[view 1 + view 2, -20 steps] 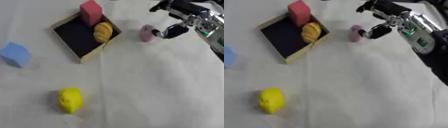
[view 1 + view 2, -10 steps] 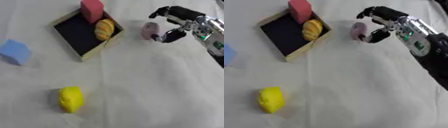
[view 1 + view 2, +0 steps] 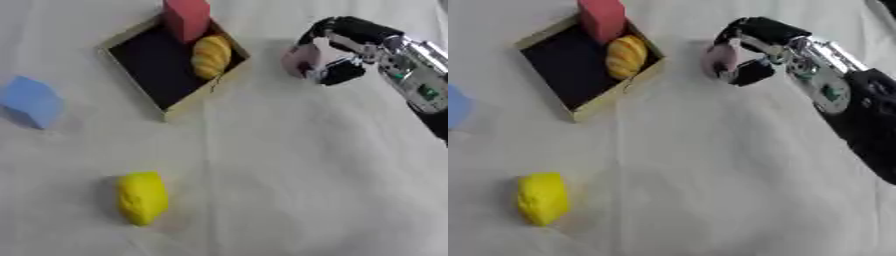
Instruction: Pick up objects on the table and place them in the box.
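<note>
On the worktop (image 3: 289,190) we see a blue block (image 3: 31,101), a yellow lump (image 3: 143,197) and the box (image 3: 140,65), holding a red block (image 3: 186,17) and a bread roll (image 3: 211,56). Right of the box, our right hand (image 3: 346,47) curls its fingers (image 3: 325,30) round a small pink object (image 3: 299,59), half hidden and hard to identify; our left hand stays unseen.

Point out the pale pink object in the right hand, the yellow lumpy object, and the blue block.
pale pink object (image 3: 297,59), left eye view, its exposed left side
yellow lumpy object (image 3: 143,198), left eye view, its middle
blue block (image 3: 32,101), left eye view, its top face

Bread (image 3: 211,56) and block (image 3: 187,17) in box (image 3: 140,84)
</note>
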Controlling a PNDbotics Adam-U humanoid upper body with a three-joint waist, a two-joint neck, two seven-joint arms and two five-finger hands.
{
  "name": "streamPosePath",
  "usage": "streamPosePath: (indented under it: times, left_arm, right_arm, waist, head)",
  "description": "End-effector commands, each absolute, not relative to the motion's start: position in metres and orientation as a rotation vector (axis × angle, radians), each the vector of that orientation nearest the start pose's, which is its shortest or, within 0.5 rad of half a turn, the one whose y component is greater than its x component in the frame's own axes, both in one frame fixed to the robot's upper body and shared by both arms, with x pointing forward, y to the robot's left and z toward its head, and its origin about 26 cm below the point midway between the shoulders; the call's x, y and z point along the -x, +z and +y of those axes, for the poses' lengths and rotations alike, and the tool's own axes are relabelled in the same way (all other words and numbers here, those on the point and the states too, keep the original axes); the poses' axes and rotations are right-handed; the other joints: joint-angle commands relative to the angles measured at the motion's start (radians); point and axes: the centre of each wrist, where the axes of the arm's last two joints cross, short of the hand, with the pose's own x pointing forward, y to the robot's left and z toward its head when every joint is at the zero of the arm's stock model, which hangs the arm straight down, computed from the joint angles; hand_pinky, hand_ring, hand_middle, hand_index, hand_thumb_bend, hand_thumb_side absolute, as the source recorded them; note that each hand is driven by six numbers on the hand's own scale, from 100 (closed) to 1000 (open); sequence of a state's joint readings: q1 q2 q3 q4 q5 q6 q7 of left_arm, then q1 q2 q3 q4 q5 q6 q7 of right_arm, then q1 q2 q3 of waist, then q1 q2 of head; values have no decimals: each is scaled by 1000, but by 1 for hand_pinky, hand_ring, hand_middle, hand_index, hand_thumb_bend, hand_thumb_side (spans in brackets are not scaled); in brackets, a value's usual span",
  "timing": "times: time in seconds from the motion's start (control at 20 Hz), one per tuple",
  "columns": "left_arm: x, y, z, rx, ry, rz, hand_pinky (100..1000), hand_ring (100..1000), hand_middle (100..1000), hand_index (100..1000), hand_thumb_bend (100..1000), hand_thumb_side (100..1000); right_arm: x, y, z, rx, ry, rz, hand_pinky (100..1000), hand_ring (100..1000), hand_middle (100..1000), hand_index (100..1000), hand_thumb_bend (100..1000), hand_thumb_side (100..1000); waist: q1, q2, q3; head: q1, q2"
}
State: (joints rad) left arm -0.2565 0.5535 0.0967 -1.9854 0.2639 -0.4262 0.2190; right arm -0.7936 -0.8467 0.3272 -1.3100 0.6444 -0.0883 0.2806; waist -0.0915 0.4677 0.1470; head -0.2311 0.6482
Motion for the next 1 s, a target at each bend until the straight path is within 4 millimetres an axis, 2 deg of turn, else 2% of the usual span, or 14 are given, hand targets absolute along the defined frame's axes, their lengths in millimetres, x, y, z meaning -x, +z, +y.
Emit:
streamPosePath:
  times: [0.05, 0.25, 0.35, 0.65, 0.8, 1.0]
  left_arm:
    - [-290, 229, 320, 193, 202, 3555, 683, 677, 610, 755, 100, 600]
    - [-290, 228, 320, 194, 199, 3559, 684, 678, 610, 755, 100, 600]
    - [-289, 228, 320, 197, 196, 3562, 684, 678, 610, 755, 100, 599]
    - [-289, 226, 322, 204, 197, 3570, 685, 679, 612, 756, 100, 597]
    - [-288, 225, 323, 210, 198, 3573, 686, 680, 612, 756, 100, 597]
    - [-288, 225, 324, 212, 197, 3577, 686, 680, 613, 756, 100, 597]
  right_arm:
    - [-413, 268, -348, 1193, 1507, -1454, 849, 803, 639, 741, 141, 429]
    - [-411, 272, -344, 1224, 1493, -1525, 835, 740, 553, 664, 101, 370]
    - [-407, 278, -341, 1241, 1474, -1590, 832, 726, 542, 654, 100, 346]
    - [-382, 311, -324, 1261, 1424, -1820, 829, 700, 526, 638, 100, 271]
    - [-365, 328, -313, 1247, 1433, -1900, 831, 700, 534, 647, 122, 266]
    - [-343, 345, -294, 1181, 1455, -1988, 835, 696, 535, 651, 144, 303]
  waist:
    - [9, -8, 1]
    - [9, -14, 0]
    - [9, -19, -2]
    - [9, -47, -17]
    - [7, -60, -23]
    - [5, -72, -28]
  head:
    - [0, -18]
    - [2, -15]
    - [3, -11]
    - [6, -1]
    - [7, 3]
    - [6, 6]
